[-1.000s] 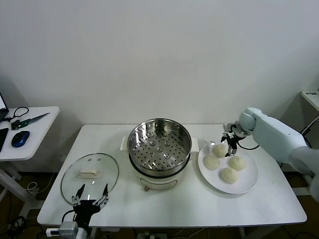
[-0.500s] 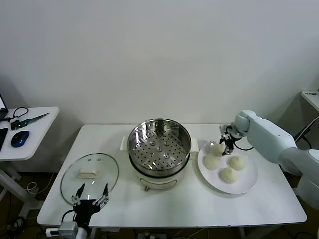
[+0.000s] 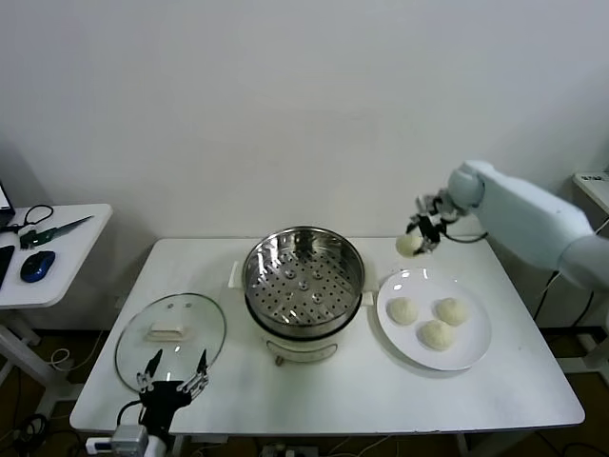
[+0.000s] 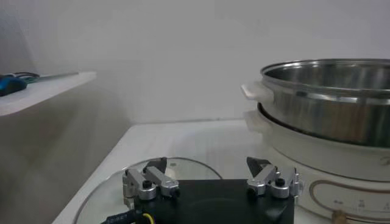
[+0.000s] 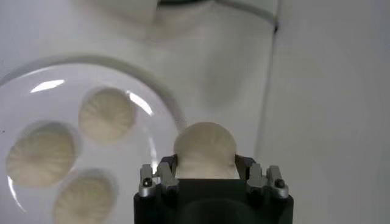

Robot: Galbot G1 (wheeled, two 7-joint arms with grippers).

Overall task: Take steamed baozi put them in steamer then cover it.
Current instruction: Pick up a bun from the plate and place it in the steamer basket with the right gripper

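Observation:
My right gripper [image 3: 417, 238] is shut on one steamed baozi [image 3: 409, 245], holding it in the air above the far edge of the white plate [image 3: 469, 355], to the right of the steamer. In the right wrist view that baozi [image 5: 204, 148] sits squeezed between the fingers. Three more pale baozi [image 3: 403, 310] [image 3: 453, 310] [image 3: 436, 334] lie on the plate. The steamer [image 3: 304, 271], a shiny steel pot with a perforated tray on a cream base, stands uncovered at the table's middle. My left gripper [image 3: 173, 367] rests open at the near left, by the glass lid [image 3: 171, 328].
A white side table [image 3: 48, 248] at the far left carries a blue mouse [image 3: 36, 266] and cables. The steamer's steel rim [image 4: 329, 73] rises beside the left gripper [image 4: 210, 176] in the left wrist view. A wall stands close behind the table.
My right gripper has shut on a baozi from the plate's far left and lifted it up and slightly away from the plate. Three baozi stay on the plate. The left arm has not moved.

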